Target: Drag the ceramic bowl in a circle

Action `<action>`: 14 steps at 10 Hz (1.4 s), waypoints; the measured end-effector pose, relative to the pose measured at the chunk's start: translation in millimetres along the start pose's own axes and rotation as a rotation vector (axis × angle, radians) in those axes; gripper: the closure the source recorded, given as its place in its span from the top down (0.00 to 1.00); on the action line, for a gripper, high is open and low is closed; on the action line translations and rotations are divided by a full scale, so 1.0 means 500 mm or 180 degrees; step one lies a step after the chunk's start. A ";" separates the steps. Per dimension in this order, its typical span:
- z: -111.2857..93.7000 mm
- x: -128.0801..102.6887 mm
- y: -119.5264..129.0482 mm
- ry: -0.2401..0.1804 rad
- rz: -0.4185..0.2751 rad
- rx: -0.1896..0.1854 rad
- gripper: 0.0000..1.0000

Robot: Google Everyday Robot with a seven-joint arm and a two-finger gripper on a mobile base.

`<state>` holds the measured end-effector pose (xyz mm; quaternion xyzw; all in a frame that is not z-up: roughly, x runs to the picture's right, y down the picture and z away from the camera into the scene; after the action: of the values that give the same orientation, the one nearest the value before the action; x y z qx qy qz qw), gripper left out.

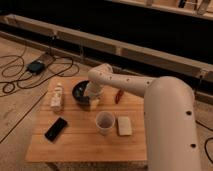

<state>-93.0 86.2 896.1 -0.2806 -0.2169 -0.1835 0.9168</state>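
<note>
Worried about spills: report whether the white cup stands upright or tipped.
Upright: the white cup stands rim up. The end effector is at the ceramic bowl.

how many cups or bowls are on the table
2: the ceramic bowl toward the back of the table, with the gripper at its cup-side edge, and the white cup near the front middle. The arm may hide something small.
</note>
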 end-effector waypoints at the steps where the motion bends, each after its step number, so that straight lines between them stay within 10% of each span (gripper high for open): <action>1: 0.008 0.009 -0.001 0.0046 -0.0016 -0.0032 0.66; 6: 0.045 0.034 -0.003 0.0168 0.0031 -0.0083 0.60; 11: 0.021 0.042 -0.002 0.0197 0.0120 -0.0008 0.08; 14: -0.027 0.056 0.028 0.0226 0.0277 0.0035 0.00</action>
<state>-59.3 83.1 893.7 -0.2780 -0.1728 -0.1522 0.9326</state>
